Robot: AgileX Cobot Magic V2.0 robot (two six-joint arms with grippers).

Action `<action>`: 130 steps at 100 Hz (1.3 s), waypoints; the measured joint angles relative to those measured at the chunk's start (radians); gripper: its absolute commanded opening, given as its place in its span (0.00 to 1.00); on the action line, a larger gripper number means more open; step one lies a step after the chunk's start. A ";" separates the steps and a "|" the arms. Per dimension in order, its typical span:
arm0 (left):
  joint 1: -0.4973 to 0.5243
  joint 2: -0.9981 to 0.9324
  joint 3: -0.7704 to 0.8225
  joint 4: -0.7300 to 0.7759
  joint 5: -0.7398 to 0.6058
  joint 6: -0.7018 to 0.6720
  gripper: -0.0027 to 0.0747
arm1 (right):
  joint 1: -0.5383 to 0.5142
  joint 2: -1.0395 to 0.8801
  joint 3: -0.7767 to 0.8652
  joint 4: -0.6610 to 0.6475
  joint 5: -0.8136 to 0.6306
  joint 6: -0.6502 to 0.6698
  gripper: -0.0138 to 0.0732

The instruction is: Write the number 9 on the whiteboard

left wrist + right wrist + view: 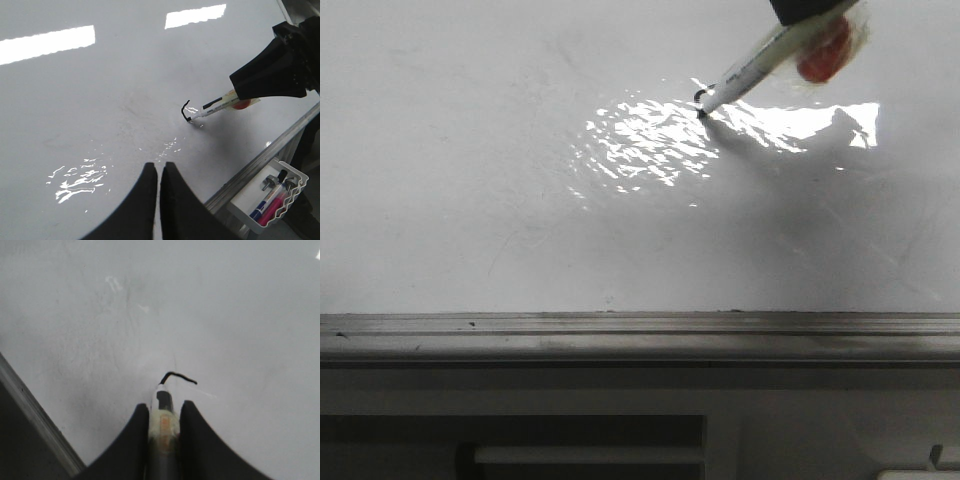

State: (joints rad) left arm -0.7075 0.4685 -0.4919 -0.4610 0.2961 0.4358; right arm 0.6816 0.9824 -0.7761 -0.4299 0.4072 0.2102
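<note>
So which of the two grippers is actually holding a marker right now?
The right gripper: its fingers clamp the marker, tip on the whiteboard. The left gripper is shut on nothing.

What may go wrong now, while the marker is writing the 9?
Only a short curved stroke is drawn on the whiteboard, so the number 9 could end malformed. The marker sits tilted in the right tool and might slip under pressure. The shut left tool hovers nearby and could smudge wet ink.
</note>
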 measured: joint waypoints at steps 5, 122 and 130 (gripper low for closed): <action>0.000 0.000 0.000 0.000 0.000 0.000 0.01 | 0.004 -0.004 -0.002 0.001 0.025 0.002 0.11; 0.000 0.000 0.000 -0.002 0.000 0.000 0.02 | 0.191 -0.021 -0.029 0.087 0.294 0.024 0.11; 0.000 0.002 0.000 -0.002 0.000 0.000 0.10 | 0.204 -0.054 -0.076 0.072 0.292 0.024 0.11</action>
State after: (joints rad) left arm -0.7075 0.4704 -0.4919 -0.4632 0.2961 0.4358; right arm 0.8853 0.9287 -0.8524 -0.3575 0.6994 0.2346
